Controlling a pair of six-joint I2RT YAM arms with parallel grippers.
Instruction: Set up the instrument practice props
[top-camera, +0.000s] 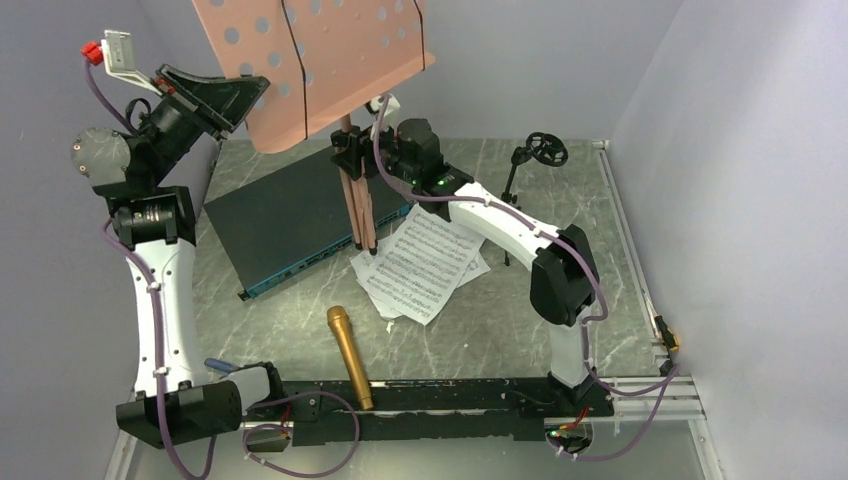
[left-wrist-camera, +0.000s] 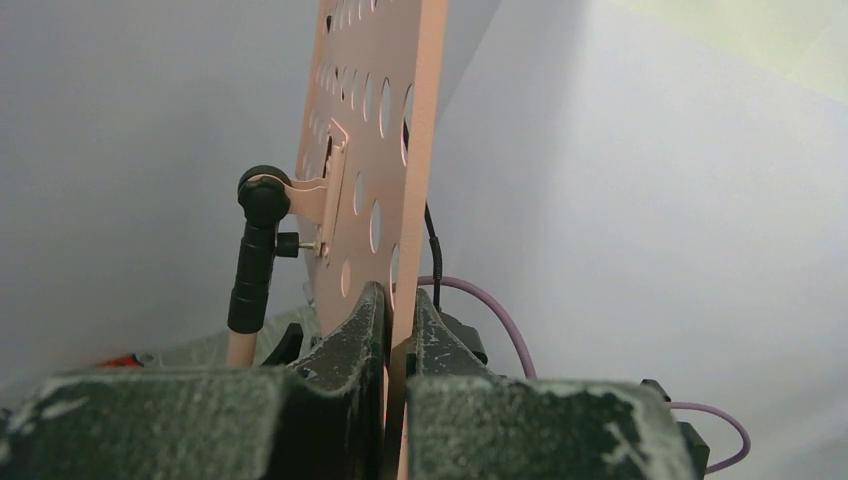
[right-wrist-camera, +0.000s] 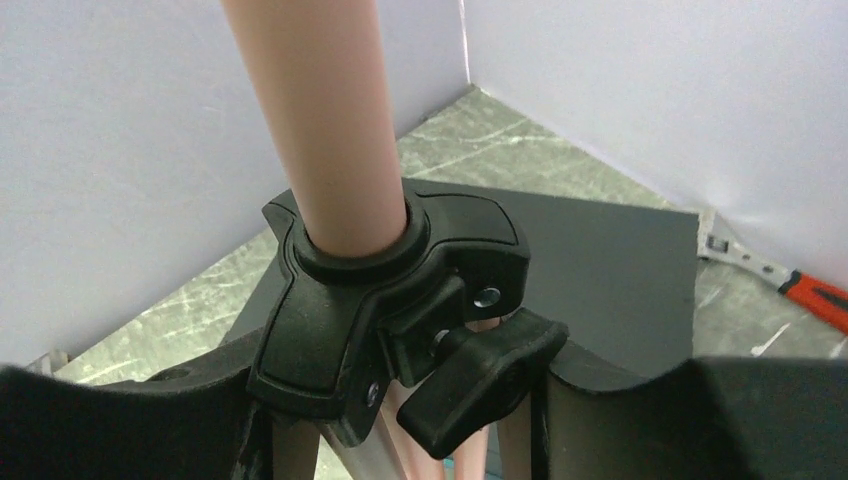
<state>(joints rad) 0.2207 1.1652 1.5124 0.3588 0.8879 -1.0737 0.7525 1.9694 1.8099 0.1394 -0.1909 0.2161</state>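
The pink music stand (top-camera: 312, 62) is upright at the rear centre of the worktop (top-camera: 480, 340), its perforated desk tilted and its tripod legs (top-camera: 358, 215) folded together into one bundle; the leg tips lie at the near edge of the dark flat panel (top-camera: 290, 215), and it cannot be told whether they touch it. The left jaws are narrow, clamped on the left side edge of the desk (left-wrist-camera: 375, 150), one finger on each face of the sheet; the left wrist view shows the hinge bracket (left-wrist-camera: 320, 195) and its black knob just beyond. The right jaws are set wide, closed on either side of the black collar (right-wrist-camera: 385, 300) where the pole (right-wrist-camera: 320, 110) meets the legs; the clamp lever (right-wrist-camera: 480, 375) lies between the fingers. Two sheet-music pages (top-camera: 425, 262) lie overlapped just right of the leg tips; the gold microphone (top-camera: 350, 355) lies flat near the front rail; the small black mic stand (top-camera: 530, 165) stands upright at the rear right, apart from both arms.
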